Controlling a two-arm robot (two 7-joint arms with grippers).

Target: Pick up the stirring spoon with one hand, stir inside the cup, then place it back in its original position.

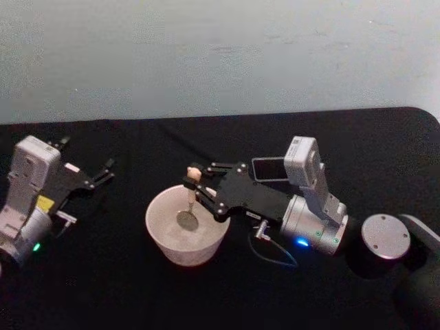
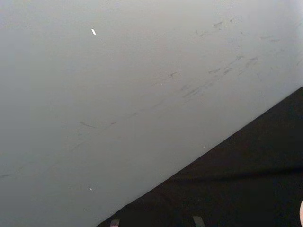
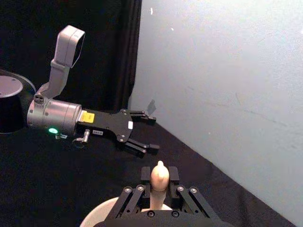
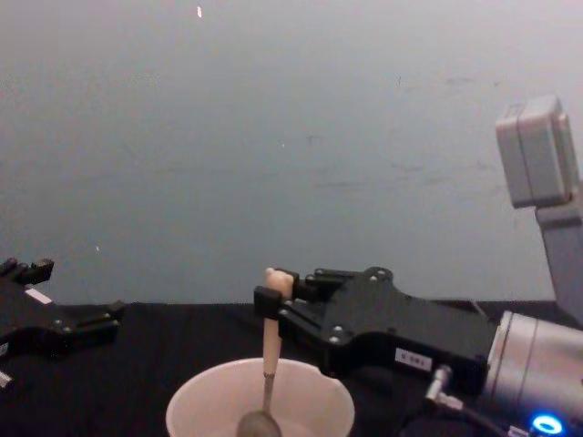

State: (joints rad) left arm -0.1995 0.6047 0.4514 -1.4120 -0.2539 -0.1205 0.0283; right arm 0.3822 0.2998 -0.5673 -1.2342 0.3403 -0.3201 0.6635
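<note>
The cream-white cup stands on the black table, a little left of centre, and also appears in the chest view. The stirring spoon stands nearly upright in it, its dark bowl down inside the cup and its beige knob on top. My right gripper reaches in from the right, shut on the spoon's handle just below the knob. The dark grey holder sits behind the right arm, partly hidden by it. My left gripper is parked open at the table's left side.
The black table ends at a pale wall behind. A grey round arm joint sits at the right. A thin cable loops under the right wrist. In the right wrist view the left gripper hangs open beyond the cup.
</note>
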